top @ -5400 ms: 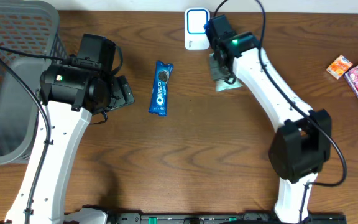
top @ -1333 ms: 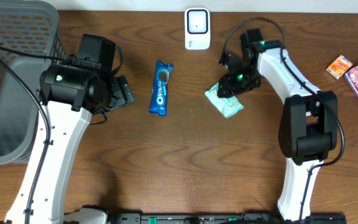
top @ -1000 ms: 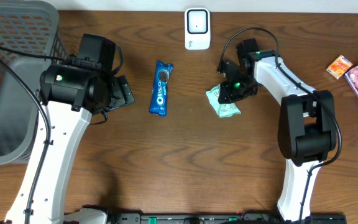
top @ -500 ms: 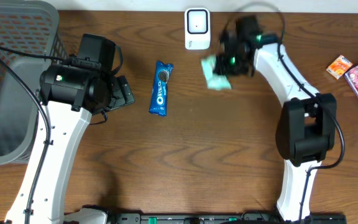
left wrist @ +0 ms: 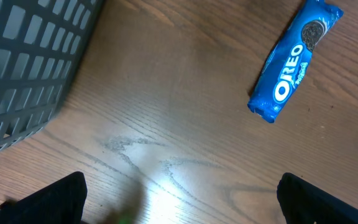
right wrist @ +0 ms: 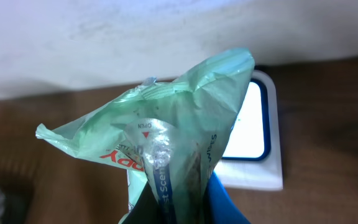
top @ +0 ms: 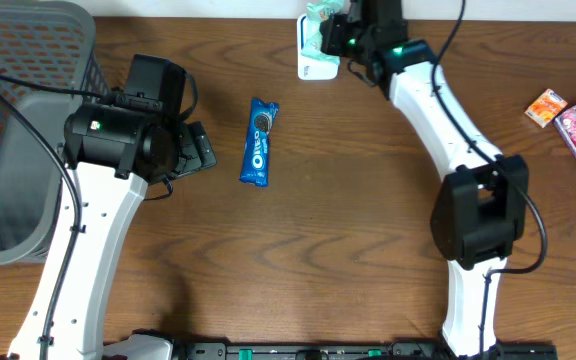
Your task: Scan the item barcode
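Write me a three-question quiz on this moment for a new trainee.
1. True or false: the left hand is shut on the Oreo pack.
2. The right hand holds: A) a green packet, B) the Oreo pack, C) nothing.
3. Fill in: the held item hangs over the white ____.
Key: 1 false, it is open and empty; 2 A; 3 scanner.
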You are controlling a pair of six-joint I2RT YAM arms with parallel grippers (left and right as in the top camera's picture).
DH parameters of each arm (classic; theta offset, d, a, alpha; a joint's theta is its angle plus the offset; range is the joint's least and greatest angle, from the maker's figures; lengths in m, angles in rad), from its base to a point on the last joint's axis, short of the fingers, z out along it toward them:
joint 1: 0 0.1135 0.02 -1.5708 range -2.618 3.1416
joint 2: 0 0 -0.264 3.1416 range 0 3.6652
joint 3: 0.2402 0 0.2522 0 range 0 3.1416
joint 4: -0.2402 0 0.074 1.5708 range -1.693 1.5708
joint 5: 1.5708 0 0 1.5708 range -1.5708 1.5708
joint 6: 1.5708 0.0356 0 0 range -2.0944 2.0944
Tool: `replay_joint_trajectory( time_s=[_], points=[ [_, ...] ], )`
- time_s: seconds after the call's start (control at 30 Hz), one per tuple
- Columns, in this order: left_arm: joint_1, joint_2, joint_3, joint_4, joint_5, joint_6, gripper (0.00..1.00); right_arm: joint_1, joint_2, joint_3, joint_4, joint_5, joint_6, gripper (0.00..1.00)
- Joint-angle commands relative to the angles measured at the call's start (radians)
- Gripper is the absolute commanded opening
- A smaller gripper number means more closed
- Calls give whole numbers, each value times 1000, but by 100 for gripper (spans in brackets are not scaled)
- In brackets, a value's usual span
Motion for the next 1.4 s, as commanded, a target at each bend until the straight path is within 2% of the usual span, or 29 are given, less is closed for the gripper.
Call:
replay_joint_trajectory(
  time_s=[0.0, 0.2, 0.3, 0.37, 0.5, 0.67, 0.77, 0.97, 1.0, 1.03, 1.13, 1.17, 1.2, 1.23, 1.37],
  points=[
    [4, -8, 5, -3, -6, -5, 98, 24, 43, 13, 26, 159, 39, 1],
    [4, -8, 5, -3, -6, -5, 98, 17, 74, 14, 68, 198, -39, 1],
    [4, -8, 5, -3, -6, -5, 98, -22, 58, 60, 31, 197, -51, 1],
    [4, -8, 5, -3, -6, -5, 98, -68, 46, 117, -46, 198, -52, 1],
    [4, -8, 5, -3, -6, -5, 98, -237, 35, 286, -373, 298, -106, 1],
    [4, -8, 5, -3, -6, -5, 98, -417, 35, 302, -629, 422, -246, 1],
    [4, -8, 5, -3, -6, -5, 98, -526, 37, 273, -724, 466, -291, 1],
    [4, -8, 5, -3, -6, -5, 98, -691, 37, 179, -752, 462, -294, 1],
    [4, -8, 5, -3, -6, -5, 98, -710, 37, 160, -743, 449, -294, 4],
    [4, -8, 5, -3, -6, -5, 98, -723, 37, 148, -735, 431, -294, 13],
    [4, -8, 5, -3, -6, -5, 98, -759, 37, 125, -731, 348, -294, 59],
    [4, -8, 5, -3, -6, -5, 98, -763, 37, 125, -731, 334, -295, 84],
    [4, -8, 5, -3, -6, -5, 98, -763, 37, 125, -732, 331, -294, 89],
    [4, -8, 5, -3, -6, -5, 98, -760, 37, 125, -735, 331, -295, 91],
    [4, -8, 5, -3, -6, -5, 98, -739, 37, 125, -742, 246, -329, 91]
  ],
)
